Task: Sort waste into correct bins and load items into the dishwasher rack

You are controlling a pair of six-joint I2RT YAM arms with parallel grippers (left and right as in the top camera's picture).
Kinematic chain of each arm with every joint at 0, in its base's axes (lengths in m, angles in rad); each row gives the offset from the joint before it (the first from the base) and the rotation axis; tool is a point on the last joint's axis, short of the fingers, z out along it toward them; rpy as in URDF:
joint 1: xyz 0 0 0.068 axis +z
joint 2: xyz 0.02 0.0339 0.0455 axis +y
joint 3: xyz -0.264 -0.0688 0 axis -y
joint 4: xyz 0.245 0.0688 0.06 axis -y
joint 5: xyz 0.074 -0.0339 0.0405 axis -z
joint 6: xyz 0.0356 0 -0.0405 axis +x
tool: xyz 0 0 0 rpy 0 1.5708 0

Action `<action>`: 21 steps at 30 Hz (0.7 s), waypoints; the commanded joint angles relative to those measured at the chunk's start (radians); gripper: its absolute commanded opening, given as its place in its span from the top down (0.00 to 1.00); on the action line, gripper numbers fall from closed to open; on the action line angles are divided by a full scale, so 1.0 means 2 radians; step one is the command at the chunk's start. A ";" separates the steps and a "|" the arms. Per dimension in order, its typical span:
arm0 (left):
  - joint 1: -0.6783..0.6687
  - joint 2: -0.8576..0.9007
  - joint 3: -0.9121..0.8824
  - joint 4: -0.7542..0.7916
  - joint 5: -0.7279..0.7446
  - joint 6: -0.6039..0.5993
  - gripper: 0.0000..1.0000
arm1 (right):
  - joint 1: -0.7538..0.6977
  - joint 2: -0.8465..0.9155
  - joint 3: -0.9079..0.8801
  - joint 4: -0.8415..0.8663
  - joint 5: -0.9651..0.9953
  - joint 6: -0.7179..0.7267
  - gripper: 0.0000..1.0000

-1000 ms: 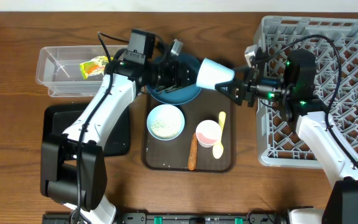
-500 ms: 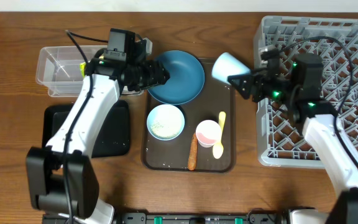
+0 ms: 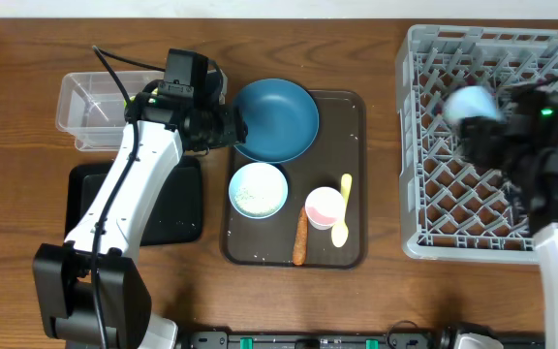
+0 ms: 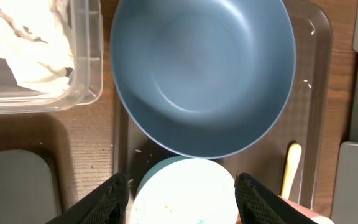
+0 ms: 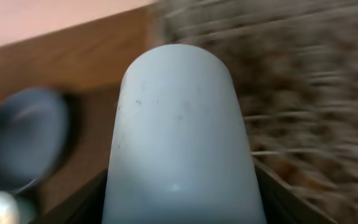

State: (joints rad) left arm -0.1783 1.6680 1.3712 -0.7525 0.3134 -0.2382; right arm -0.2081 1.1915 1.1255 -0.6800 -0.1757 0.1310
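Observation:
My right gripper (image 3: 487, 124) is shut on the light blue cup (image 3: 466, 102) and holds it over the grey dishwasher rack (image 3: 550, 44); the cup (image 5: 179, 130) fills the blurred right wrist view. My left gripper (image 3: 238, 128) is open and empty at the left rim of the dark blue plate (image 3: 277, 119); in its wrist view the fingers (image 4: 182, 202) flank the white bowl (image 4: 182, 193) below the plate (image 4: 201, 74). The bowl (image 3: 258, 189), pink cup (image 3: 324, 206), pale yellow spoon (image 3: 343, 211) and carrot stick (image 3: 300, 237) lie on the brown tray (image 3: 352, 107). White tissue (image 4: 27, 43) lies in the clear tub (image 3: 90, 102).
The black tray (image 3: 177, 208) lies left of the brown tray, under my left arm. A few rice grains dot the brown tray near the plate. The yellow-green wrapper is hidden behind my left arm.
My right gripper has carried the light blue cup rightward from over the brown tray to above the rack. My left gripper has drawn back left off the plate.

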 commanded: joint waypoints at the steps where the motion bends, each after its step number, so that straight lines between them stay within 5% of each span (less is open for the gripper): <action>1: 0.002 -0.012 0.006 -0.001 -0.010 0.010 0.43 | -0.040 -0.002 0.052 -0.031 0.116 -0.020 0.99; 21: 0.002 -0.012 0.006 -0.001 -0.010 0.010 0.43 | -0.276 0.240 0.294 -0.231 0.168 -0.042 0.99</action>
State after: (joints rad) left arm -0.1787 1.6680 1.3712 -0.7525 0.3073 -0.2344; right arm -0.7246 1.6115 1.6585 -1.1263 0.1471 0.0589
